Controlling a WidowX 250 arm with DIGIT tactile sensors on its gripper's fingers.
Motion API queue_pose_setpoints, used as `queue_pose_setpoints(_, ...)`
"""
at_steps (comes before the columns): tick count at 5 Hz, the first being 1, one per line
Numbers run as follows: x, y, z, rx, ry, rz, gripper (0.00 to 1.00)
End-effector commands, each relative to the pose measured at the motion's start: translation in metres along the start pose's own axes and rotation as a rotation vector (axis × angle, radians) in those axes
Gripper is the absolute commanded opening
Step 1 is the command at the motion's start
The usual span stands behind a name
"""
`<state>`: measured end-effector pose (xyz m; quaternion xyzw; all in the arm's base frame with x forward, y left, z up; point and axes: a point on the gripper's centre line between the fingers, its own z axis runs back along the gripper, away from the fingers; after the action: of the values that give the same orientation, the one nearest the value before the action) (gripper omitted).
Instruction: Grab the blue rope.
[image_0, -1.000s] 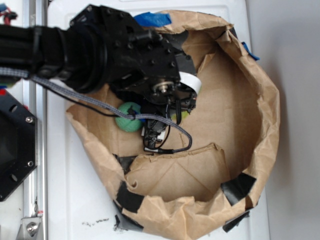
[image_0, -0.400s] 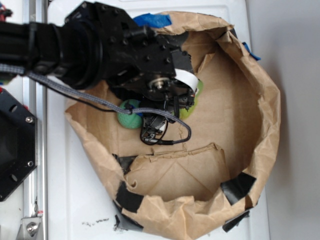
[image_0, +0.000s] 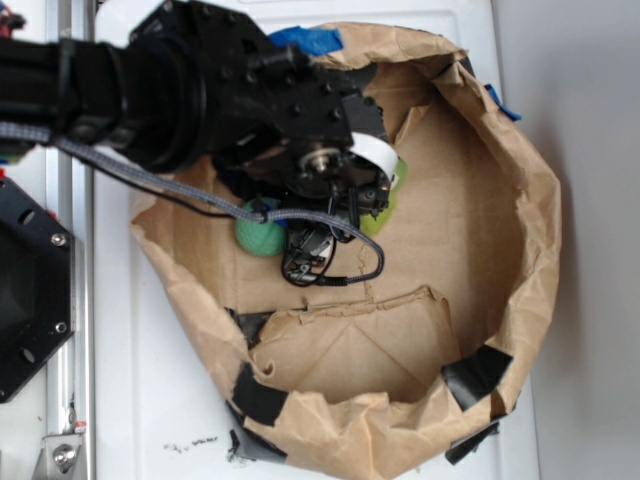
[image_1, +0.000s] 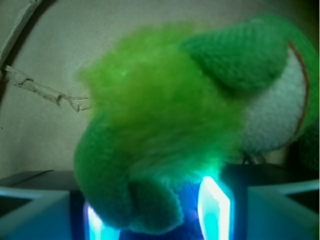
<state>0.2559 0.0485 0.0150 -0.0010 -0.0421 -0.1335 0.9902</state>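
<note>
The blue rope cannot be made out in either view; the arm (image_0: 250, 100) covers much of the paper bag's floor. In the wrist view a fuzzy green plush toy (image_1: 160, 115) fills the frame. Its lower end sits between the glowing fingertips of my gripper (image_1: 155, 210), against the left one. The fingers stand apart, with a gap at the right one. A blurred blue patch (image_1: 187, 217) lies low in that gap, and I cannot tell what it is. From outside, the light green plush (image_0: 392, 195) peeks out to the right of the wrist.
A crumpled brown paper wall (image_0: 520, 250) rings the work area, patched with black tape (image_0: 478, 372) and bright blue tape (image_0: 305, 38). A teal ball (image_0: 258, 238) lies left of the gripper. The grey braided cable (image_0: 150, 180) loops beneath the arm. A black base (image_0: 30, 290) stands at the left.
The arm has shifted slightly toward the top of the frame. More of the light green plush now shows at the wrist's right side. The teal ball has stayed put.
</note>
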Motion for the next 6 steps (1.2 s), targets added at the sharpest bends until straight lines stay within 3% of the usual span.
queue_pose_setpoints(1,0.000,0.011,0.013,0.019,-0.040,0.056,0.00)
queue_pose_setpoints(2,0.006,0.007,0.041,0.024,-0.089,0.081,0.00)
queue_pose_setpoints(3,0.014,-0.004,0.090,-0.052,-0.125,0.120,0.00)
queue_pose_setpoints(4,0.015,-0.015,0.119,-0.101,-0.128,0.123,0.00)
queue_pose_setpoints(6,0.016,-0.025,0.137,-0.118,-0.128,0.120,0.00)
